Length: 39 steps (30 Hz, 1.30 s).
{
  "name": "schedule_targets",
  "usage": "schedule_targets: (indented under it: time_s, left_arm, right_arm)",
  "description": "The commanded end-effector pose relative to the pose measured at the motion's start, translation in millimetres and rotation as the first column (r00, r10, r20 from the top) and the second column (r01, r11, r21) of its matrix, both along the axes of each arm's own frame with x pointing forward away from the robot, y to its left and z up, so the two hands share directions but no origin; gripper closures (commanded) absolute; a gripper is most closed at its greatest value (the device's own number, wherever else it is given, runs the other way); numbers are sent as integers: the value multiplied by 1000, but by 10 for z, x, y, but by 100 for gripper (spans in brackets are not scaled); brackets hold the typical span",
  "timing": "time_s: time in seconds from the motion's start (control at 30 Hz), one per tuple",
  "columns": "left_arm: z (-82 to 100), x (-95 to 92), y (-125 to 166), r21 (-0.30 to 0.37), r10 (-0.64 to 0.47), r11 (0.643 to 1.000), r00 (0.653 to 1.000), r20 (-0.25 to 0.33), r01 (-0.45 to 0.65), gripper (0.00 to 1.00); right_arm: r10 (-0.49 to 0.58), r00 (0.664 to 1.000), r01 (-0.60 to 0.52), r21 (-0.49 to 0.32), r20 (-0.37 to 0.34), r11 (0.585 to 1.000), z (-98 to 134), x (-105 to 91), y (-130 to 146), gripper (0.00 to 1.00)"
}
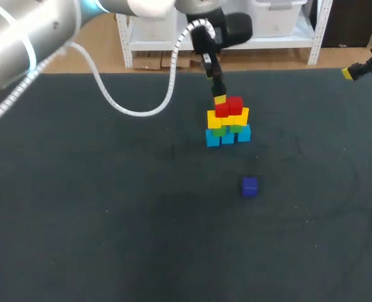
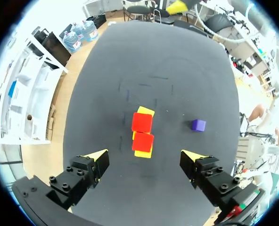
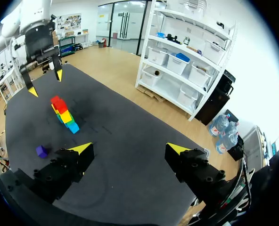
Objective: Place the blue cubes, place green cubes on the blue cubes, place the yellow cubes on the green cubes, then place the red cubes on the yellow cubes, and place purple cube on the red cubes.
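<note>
Over table (image 1: 79,220), found left gripper (image 2: 144,154) spread open, empty, directly above stack (image 1: 227,123), red cubes (image 2: 142,132) topmost; right gripper (image 3: 125,149) likewise open, parked well aside, presumably for clearance. Located purple cube (image 1: 249,186) loose near stack, judged next for pickup.

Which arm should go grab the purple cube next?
Left. The left gripper hangs open over the stack, the purple cube close beside it; the right gripper sits off at the table's far edge.
</note>
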<state>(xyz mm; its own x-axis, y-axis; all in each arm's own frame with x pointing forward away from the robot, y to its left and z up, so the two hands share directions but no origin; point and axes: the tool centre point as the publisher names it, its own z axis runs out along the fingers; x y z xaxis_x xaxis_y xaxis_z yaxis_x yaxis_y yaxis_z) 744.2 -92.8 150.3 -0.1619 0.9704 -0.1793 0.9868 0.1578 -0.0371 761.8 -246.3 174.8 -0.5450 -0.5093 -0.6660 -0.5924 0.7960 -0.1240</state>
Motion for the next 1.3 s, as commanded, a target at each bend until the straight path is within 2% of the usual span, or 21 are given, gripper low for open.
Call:
schedule_targets:
  time_s: [0.03, 0.2, 0.27, 0.33, 0.67, 0.77, 0.9, 0.97, 1.0, 1.13, 1.3]
  left_arm:
    - [198, -243, 321, -134, 52, 990, 996, 73, -42, 0]
    - [398, -291, 549, -222, 151, 968, 978, 145, -116, 0]
    - [478, -313, 641, -259, 191, 955, 969, 158, -146, 0]
    - [558, -327, 733, -297, 232, 940, 953, 194, -168, 0]
    - [793, -379, 1231, -436, 420, 856, 865, 274, -277, 0]
    - [813, -372, 1413, -466, 477, 831, 822, 311, -305, 0]
    - [847, -380, 1620, -530, 550, 776, 777, 305, -341, 0]
    - [875, -383, 1765, -561, 600, 743, 733, 320, -364, 0]
    - [880, -385, 1805, -572, 612, 733, 724, 318, -368, 0]
    - [905, -400, 2090, -644, 702, 647, 649, 294, -408, 0]
    - [877, -465, 2366, -682, 764, 582, 586, 271, -443, 0]
  right_arm:
    - [-5, 1000, 5, -3, 3, 1000, 1, -15, 8, 0]
    - [-5, 1000, 5, -3, 3, 1000, 1, -15, 8, 0]
    - [-5, 1000, 5, -3, 3, 1000, 1, -15, 8, 0]
    - [-5, 1000, 5, -3, 3, 1000, 1, -15, 8, 0]
    - [-5, 1000, 5, -3, 3, 1000, 1, -15, 8, 0]
    - [-5, 1000, 5, -3, 3, 1000, 1, -15, 8, 0]
    - [-5, 1000, 5, -3, 3, 1000, 1, -15, 8, 0]
    - [-5, 1000, 5, -3, 3, 1000, 1, -15, 8, 0]
    - [-5, 1000, 5, -3, 3, 1000, 1, -15, 8, 0]
    - [-5, 1000, 5, -3, 3, 1000, 1, -15, 8, 0]
    - [-5, 1000, 5, -3, 3, 1000, 1, -15, 8, 0]
